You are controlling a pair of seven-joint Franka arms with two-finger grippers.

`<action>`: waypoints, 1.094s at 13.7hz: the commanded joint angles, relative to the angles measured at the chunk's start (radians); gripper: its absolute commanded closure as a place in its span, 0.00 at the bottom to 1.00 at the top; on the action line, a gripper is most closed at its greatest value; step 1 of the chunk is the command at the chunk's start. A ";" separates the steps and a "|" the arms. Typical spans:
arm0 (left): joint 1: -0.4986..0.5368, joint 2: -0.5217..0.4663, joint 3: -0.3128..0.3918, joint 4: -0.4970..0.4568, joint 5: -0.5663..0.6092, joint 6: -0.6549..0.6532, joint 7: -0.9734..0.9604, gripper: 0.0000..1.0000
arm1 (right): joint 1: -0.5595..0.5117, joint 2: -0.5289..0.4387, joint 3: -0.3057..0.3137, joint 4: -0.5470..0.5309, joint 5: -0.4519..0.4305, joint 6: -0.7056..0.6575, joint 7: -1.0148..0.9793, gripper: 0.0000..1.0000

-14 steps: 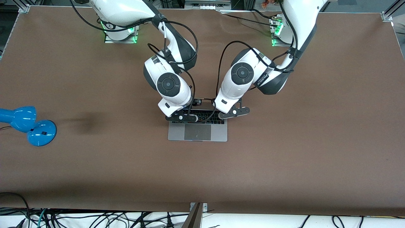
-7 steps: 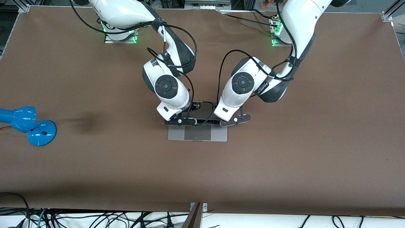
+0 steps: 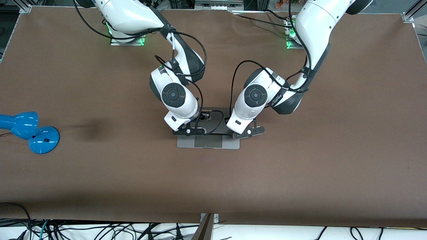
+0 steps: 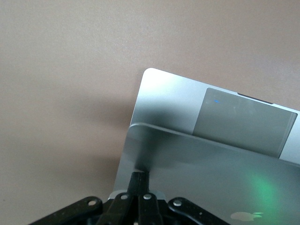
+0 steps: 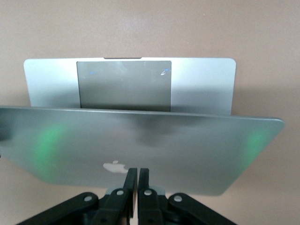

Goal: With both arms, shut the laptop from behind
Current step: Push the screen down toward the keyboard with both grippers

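The silver-grey laptop [image 3: 208, 142] lies in the middle of the table with its lid tilted low over the base. Only the palm rest and trackpad [image 3: 208, 141] show; the keys and screen are hidden. My right gripper [image 3: 188, 131] is shut, its fingertips against the lid's back just beside the apple logo [image 5: 115, 166]. My left gripper [image 3: 248, 132] is shut, its tip on the lid's back near the corner toward the left arm's end. In the right wrist view the lid [image 5: 140, 138] spans the width above my right gripper [image 5: 137, 172]. In the left wrist view my left gripper [image 4: 140, 177] touches the lid [image 4: 211, 173].
A blue lamp [image 3: 28, 131] lies at the table's edge at the right arm's end. The brown table [image 3: 300, 166] is bare around the laptop. Cables hang along the table's near edge.
Both grippers have moved toward the front camera, pushing the lid down. The keyboard, visible a second ago, is now covered by the lid.
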 commanded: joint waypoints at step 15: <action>-0.024 0.086 0.023 0.103 0.030 -0.016 -0.010 1.00 | -0.006 0.076 -0.007 0.009 -0.010 0.127 -0.060 0.94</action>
